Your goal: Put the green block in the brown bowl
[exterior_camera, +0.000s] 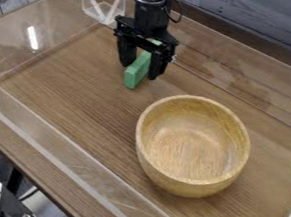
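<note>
green block [137,70]: 1; brown bowl [192,144]: 1; pincer [140,67]: 1, released, straddling block

No legible text, labels, brand marks or numbers in camera view. Checked wooden bowl [192,144], tabletop [69,100], arm housing: nothing readable; view small, fine print possibly lost.

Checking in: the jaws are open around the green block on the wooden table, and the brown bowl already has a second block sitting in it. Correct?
Not quite. The brown bowl is empty; the camera view shows only bare wood grain inside it. The rest holds: the gripper has its jaws open on either side of the green block, which lies on the wooden table.
</note>
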{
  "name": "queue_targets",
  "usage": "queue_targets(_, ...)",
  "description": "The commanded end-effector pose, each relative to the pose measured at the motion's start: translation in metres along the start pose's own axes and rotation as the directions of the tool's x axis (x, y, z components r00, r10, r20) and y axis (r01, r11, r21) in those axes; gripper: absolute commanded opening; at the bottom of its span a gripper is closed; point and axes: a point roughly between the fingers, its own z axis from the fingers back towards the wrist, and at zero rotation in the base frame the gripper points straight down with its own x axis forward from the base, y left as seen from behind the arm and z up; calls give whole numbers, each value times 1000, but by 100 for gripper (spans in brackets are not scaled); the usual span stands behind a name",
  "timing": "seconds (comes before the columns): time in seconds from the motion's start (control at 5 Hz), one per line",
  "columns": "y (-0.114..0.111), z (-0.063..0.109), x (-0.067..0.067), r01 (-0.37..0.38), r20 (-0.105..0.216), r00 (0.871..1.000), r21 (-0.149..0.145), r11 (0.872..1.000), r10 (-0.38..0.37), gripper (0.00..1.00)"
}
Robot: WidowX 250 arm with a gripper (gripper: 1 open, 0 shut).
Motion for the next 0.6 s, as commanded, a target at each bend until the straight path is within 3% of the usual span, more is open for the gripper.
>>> queue_targets(0.0,5,40,13,11,122,992,29,1000,-14,100)
queue_targets(0.4,4,43,13,15,134,991,30,999,-19,100)
